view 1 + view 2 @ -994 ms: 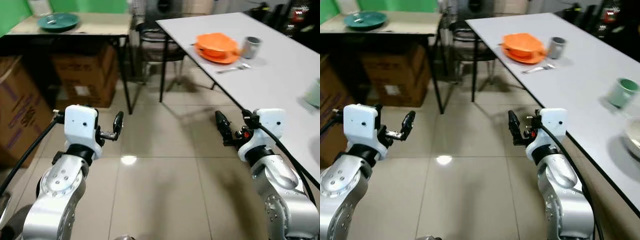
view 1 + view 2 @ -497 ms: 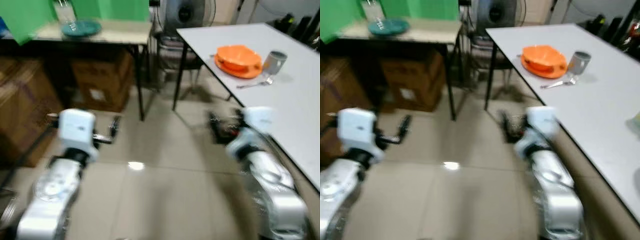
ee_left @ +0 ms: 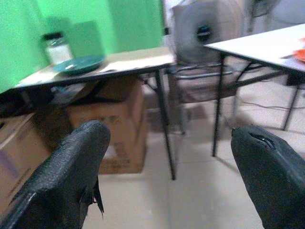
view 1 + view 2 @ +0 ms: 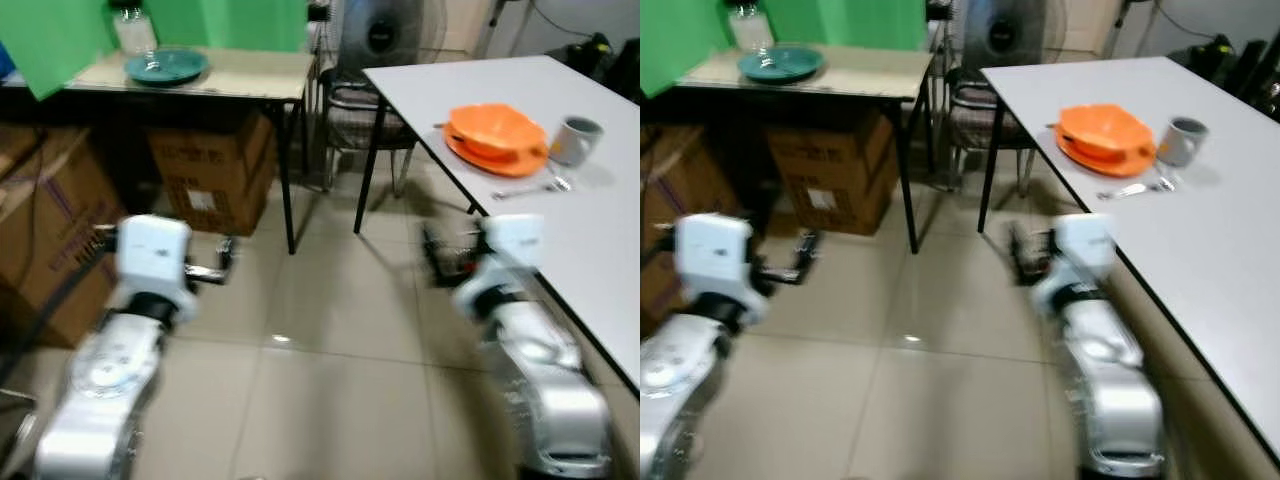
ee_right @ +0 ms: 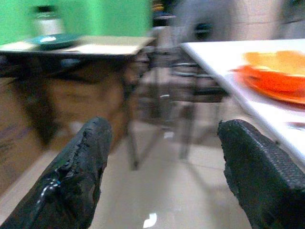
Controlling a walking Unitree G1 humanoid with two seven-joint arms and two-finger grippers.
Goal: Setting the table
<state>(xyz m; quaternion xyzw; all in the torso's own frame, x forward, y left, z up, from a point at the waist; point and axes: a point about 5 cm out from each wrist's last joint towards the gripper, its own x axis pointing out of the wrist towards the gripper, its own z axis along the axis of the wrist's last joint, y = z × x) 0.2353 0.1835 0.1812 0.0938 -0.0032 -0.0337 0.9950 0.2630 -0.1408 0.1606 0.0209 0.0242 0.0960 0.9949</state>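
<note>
A teal plate [image 4: 166, 66] lies on a beige side table [image 4: 250, 75] at the far left, beside a jar [image 4: 132, 30]. On the long white table [image 4: 600, 230] at the right sit an orange plate with an orange bowl [image 4: 497, 137], a grey mug [image 4: 577, 140] and a piece of cutlery [image 4: 530, 187]. Both arms are held up over the tiled floor, well short of both tables. My left gripper [image 3: 167, 176] is open and holds nothing. The right gripper [image 5: 167, 176] is open too, with nothing between its fingers.
Cardboard boxes [image 4: 215, 165] stand under the side table, with more [image 4: 40, 230] at the left. A dark chair [image 4: 370, 110] and a fan [image 4: 385, 30] fill the gap between the tables. Tiled floor [image 4: 330, 320] stretches ahead.
The whole picture has shifted with the camera: both tables now sit further right and lower in view. Both arms keep their raised pose, grippers still open.
</note>
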